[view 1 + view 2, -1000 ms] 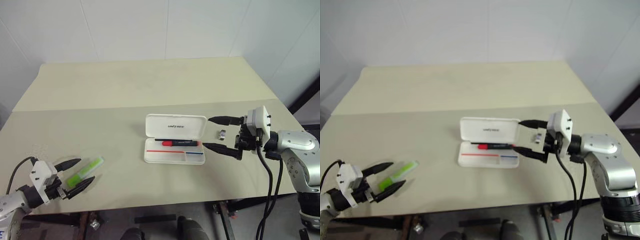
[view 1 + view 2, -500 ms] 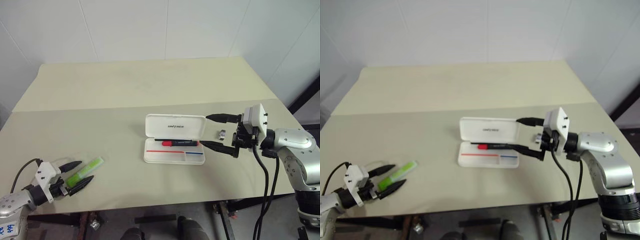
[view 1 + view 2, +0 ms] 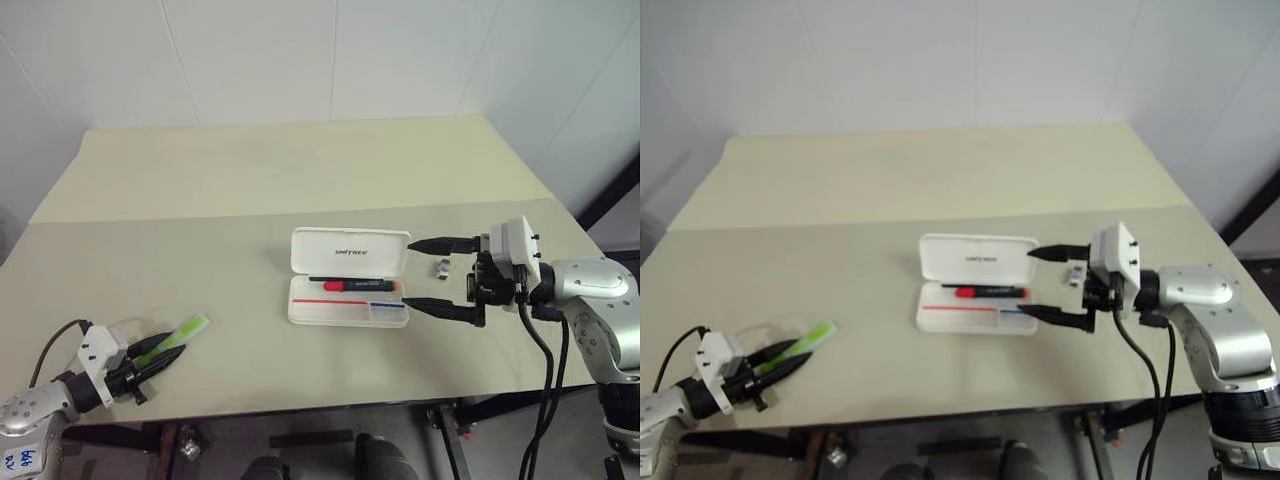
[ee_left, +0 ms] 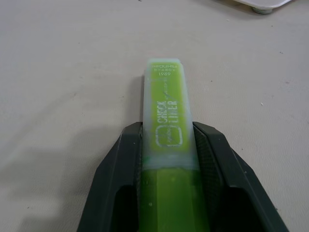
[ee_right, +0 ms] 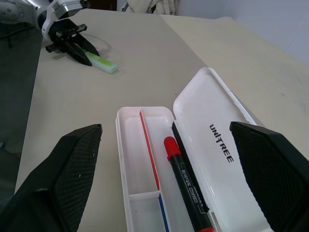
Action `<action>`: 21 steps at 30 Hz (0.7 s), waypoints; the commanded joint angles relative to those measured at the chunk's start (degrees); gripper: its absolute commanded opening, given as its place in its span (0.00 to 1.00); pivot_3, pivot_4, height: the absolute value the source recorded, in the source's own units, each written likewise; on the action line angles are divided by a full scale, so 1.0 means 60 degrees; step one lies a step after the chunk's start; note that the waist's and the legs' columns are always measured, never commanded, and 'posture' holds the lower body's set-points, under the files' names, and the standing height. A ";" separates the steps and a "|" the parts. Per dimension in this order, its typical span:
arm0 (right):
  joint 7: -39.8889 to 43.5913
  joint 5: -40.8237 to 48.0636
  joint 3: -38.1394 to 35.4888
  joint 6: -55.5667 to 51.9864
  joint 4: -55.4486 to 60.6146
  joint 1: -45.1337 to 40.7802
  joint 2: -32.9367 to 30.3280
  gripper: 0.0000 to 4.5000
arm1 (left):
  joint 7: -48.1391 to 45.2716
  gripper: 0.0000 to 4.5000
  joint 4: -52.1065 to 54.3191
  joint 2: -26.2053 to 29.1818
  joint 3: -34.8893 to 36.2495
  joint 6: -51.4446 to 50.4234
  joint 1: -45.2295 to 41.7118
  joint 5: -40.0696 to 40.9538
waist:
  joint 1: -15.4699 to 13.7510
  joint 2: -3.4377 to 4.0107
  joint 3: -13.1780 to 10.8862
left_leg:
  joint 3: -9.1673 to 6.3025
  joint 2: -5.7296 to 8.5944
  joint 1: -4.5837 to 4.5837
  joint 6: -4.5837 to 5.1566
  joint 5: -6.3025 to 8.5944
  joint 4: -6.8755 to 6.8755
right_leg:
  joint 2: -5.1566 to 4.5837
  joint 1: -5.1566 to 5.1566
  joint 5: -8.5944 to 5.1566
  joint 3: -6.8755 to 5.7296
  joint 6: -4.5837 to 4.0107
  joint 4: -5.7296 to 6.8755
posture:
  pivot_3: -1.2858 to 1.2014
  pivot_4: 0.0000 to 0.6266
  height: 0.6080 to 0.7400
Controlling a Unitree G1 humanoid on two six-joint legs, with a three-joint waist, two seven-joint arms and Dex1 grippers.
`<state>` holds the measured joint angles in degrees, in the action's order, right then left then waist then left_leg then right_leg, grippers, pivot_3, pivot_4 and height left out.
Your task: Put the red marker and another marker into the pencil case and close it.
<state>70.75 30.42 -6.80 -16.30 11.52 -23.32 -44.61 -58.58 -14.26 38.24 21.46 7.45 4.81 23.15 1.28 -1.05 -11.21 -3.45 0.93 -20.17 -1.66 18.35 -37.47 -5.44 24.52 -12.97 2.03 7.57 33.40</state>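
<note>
The left gripper (image 4: 167, 145) pinches the highlighter (image 4: 166, 121); the right gripper (image 3: 428, 273) is spread beside the open case (image 3: 349, 249), red marker (image 3: 352, 286) inside.

You're looking at a pale cream surface (image 3: 300, 170), matte and evenly lit, with a faint crease running across it from 9 to 3 o'clock. Behind it, at 12 o'clock, a white panelled wall (image 3: 250, 60) shows thin seams dividing it into large rectangles. At 3 o'clock a dark diagonal strip (image 3: 610, 195) cuts down beside the wall panels. Under the near edge, at 6 o'clock, you can see grey floor (image 3: 310, 455) and dark frame parts (image 3: 165, 440) beneath the surface.
</note>
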 commanded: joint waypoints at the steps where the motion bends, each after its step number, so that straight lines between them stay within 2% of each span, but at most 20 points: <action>1: 0.0118 -0.0170 -0.0094 0.0503 -0.0245 -0.0130 -0.0100 1.00 | 0.0104 0.24 0.0996 0.0038 -0.0081 -0.0355 -0.0307 0.0329 | -0.0014 -0.0001 0.0000 | 0.0000 0.0002 -0.0002 0.0000 0.0000 0.0000 | -0.0002 0.0000 0.0001 0.0000 0.0002 -0.0005 | 0.52 0.24 1.00; 11: 0.0336 -0.0618 -0.0114 0.1399 -0.1208 -0.0004 -0.0106 1.00 | -0.0264 0.24 0.3212 0.0521 -0.1179 -0.1921 -0.2053 0.0612 | -0.0044 -0.0001 0.0000 | 0.0004 0.0003 -0.0017 -0.0004 0.0003 0.0024 | 0.0001 0.0005 0.0007 0.0000 0.0013 -0.0053 | 0.52 0.24 1.00; 21: -0.0034 -0.0635 -0.0648 0.1452 -0.1121 0.0815 -0.0310 1.00 | -0.0487 0.24 0.3084 0.0329 -0.3349 -0.2632 -0.4314 -0.0248 | -0.0034 -0.0001 0.0000 | 0.0008 0.0008 -0.0024 -0.0001 0.0005 0.0021 | 0.0003 0.0004 0.0012 0.0000 0.0022 -0.0065 | 0.52 0.24 1.00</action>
<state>71.30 25.43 -7.95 -7.58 2.36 -18.93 -45.11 -61.47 3.66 40.29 2.52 -8.10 -19.51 23.01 1.07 -1.05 -11.21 -3.41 0.98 -20.32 -1.67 18.37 -37.34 -5.41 24.54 -12.90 2.03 7.69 33.02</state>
